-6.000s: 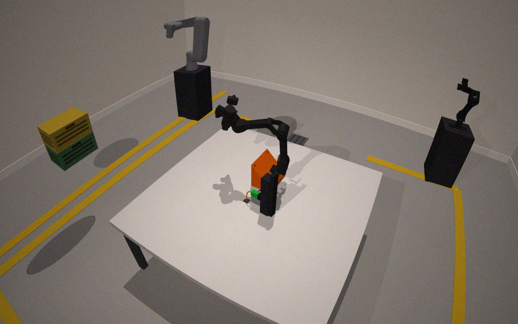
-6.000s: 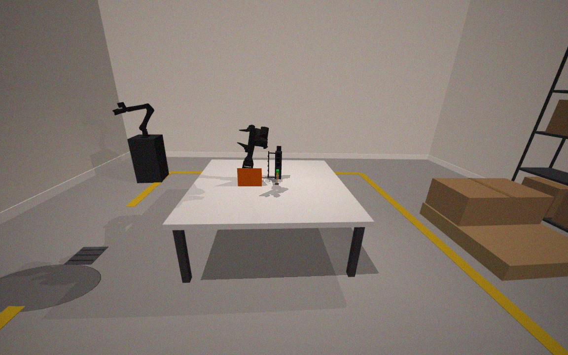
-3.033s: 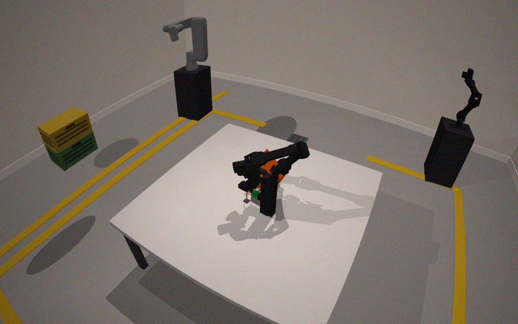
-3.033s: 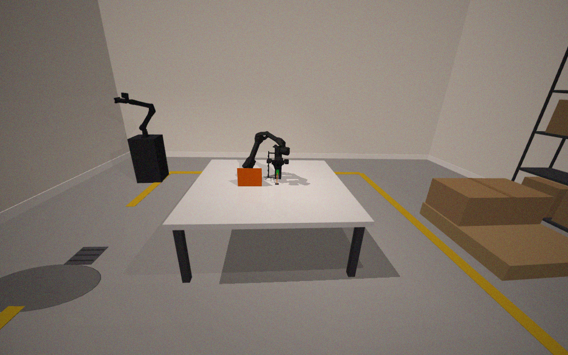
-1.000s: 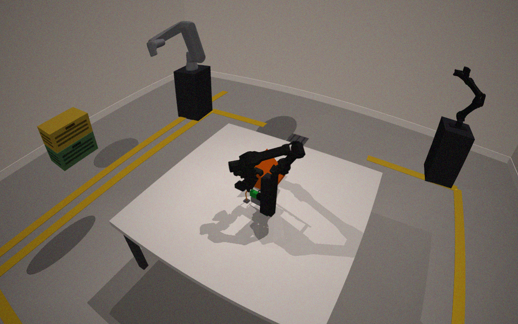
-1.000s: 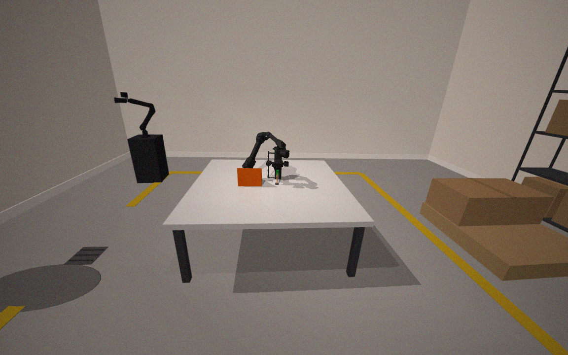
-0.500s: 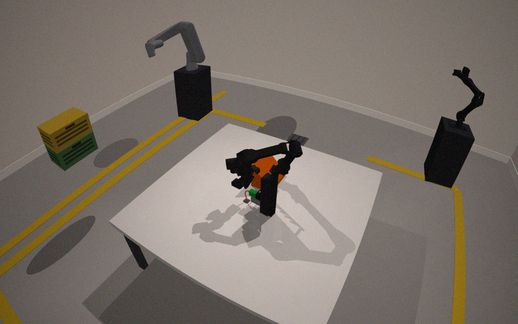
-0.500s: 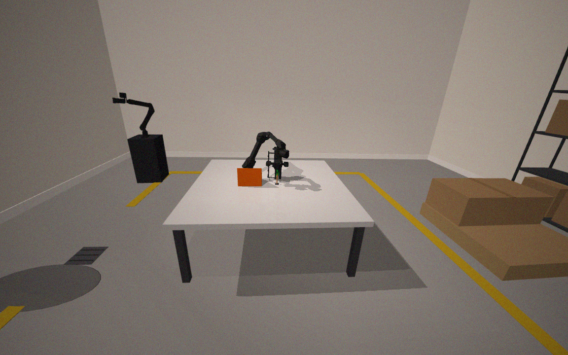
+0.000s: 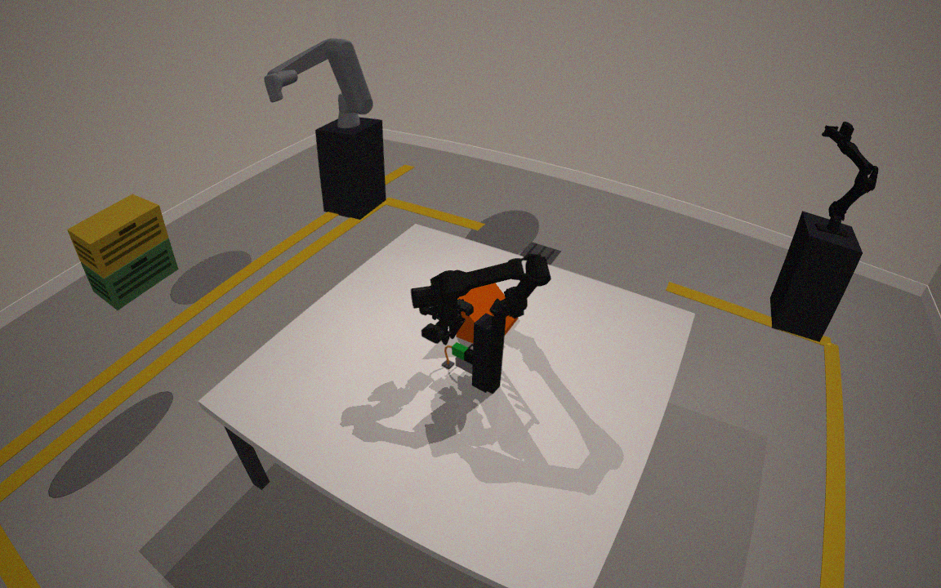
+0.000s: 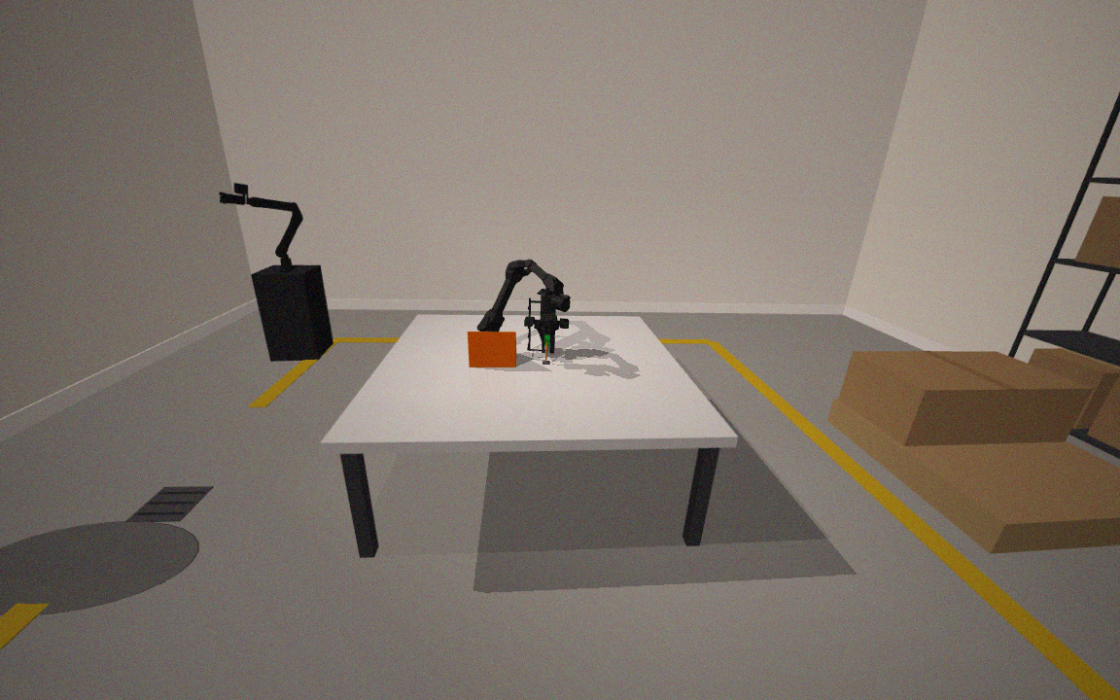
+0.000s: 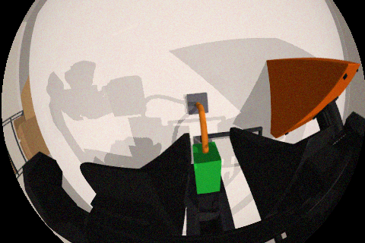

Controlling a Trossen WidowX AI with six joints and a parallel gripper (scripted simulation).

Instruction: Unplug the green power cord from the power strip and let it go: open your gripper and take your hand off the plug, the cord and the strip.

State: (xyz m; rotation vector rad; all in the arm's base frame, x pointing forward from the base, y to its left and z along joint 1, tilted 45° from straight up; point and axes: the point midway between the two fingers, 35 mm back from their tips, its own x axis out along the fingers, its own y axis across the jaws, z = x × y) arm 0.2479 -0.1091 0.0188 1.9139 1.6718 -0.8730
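Observation:
My gripper (image 9: pixel 452 338) (image 11: pixel 210 135) is open around the green plug (image 9: pixel 460 349) (image 10: pixel 547 338) (image 11: pixel 207 176). In the wrist view a gap shows between the plug and the right finger; the left finger is close beside it. The orange cord (image 9: pixel 447 351) (image 11: pixel 204 126) bends from the plug to a small grey block (image 11: pixel 203 96) on the table. A tall black upright block (image 9: pixel 487 358), seemingly the power strip, stands behind the plug. Its sockets are hidden, and I cannot tell whether the plug touches it.
An orange panel or box (image 9: pixel 484 300) (image 10: pixel 492 349) (image 11: pixel 304 95) stands beside the arm, to the right in the wrist view. A thin black frame (image 10: pixel 529 324) (image 11: pixel 239 133) stands close to the gripper. All stand on the white table (image 9: pixel 298 372) (image 10: pixel 529 408).

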